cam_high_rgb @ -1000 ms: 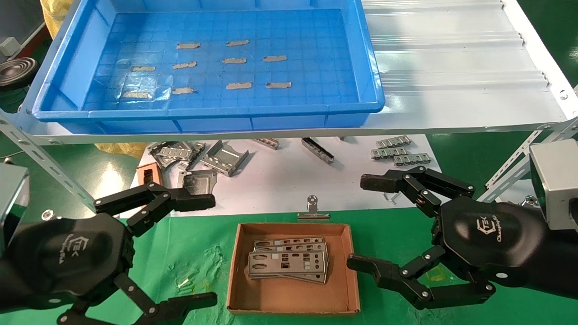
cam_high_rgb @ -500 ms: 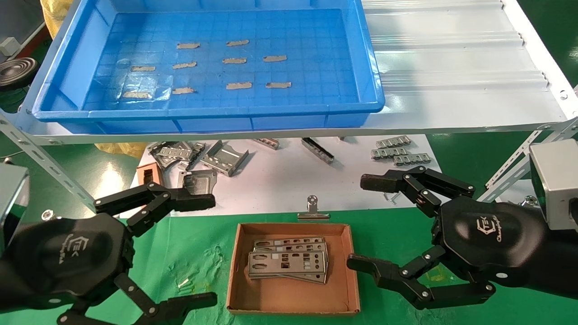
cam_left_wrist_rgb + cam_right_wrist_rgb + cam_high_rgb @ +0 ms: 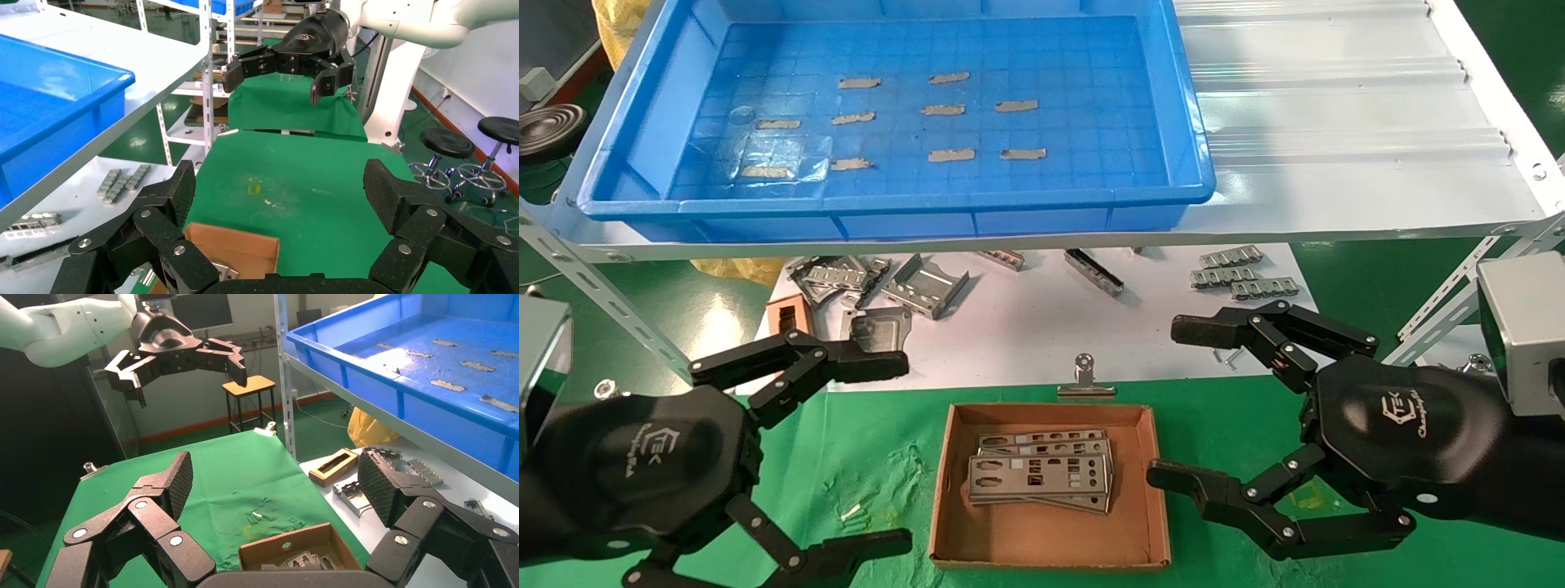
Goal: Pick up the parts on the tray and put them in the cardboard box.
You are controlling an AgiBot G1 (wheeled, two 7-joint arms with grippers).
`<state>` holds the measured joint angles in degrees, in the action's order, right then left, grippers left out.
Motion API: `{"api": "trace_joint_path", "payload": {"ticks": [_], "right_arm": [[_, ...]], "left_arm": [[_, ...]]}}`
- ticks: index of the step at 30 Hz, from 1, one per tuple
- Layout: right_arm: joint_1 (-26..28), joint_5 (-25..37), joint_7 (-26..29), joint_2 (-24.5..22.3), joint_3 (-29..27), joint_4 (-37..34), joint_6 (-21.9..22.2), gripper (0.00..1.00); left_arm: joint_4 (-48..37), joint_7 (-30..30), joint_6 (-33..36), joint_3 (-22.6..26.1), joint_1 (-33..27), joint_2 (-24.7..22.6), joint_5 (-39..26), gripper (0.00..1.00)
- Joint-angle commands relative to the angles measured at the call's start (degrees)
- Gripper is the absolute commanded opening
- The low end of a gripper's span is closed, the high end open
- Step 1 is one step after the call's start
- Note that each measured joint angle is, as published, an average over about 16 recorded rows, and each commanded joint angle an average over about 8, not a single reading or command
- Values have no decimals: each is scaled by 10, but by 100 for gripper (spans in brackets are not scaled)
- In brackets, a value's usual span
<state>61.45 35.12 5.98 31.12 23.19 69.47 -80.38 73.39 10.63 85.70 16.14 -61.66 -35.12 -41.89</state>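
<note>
Parts (image 3: 1039,476): at least three silver plates stacked, overlapping, inside cardboard box (image 3: 1050,549) on green cloth (image 3: 870,457). Tray (image 3: 641,155) on white shelf (image 3: 1344,106): ten grey tape strips (image 3: 950,154) on floor, no plates. Left gripper (image 3: 878,449) left of box, spread wide, holding nothing. Right gripper (image 3: 1181,404) right of box, likewise spread, holding nothing. Logo on both housings, lettering unreadable.

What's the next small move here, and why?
Probably none beyond staying parked: the tray holds only grey tape strips, and the parts lie stacked in the cardboard box. The left gripper and the right gripper both hang open and empty beside it.
</note>
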Motion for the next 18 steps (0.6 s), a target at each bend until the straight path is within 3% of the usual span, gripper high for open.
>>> {"api": "trace_joint_path", "payload": {"ticks": [1, 18], "right_arm": [[0, 0, 0, 0, 0, 0, 0, 100], [0, 0, 0, 0, 0, 0, 0, 100]], "left_arm": [[0, 0, 0, 0, 0, 0, 0, 100], [0, 0, 0, 0, 0, 0, 0, 100]]}}
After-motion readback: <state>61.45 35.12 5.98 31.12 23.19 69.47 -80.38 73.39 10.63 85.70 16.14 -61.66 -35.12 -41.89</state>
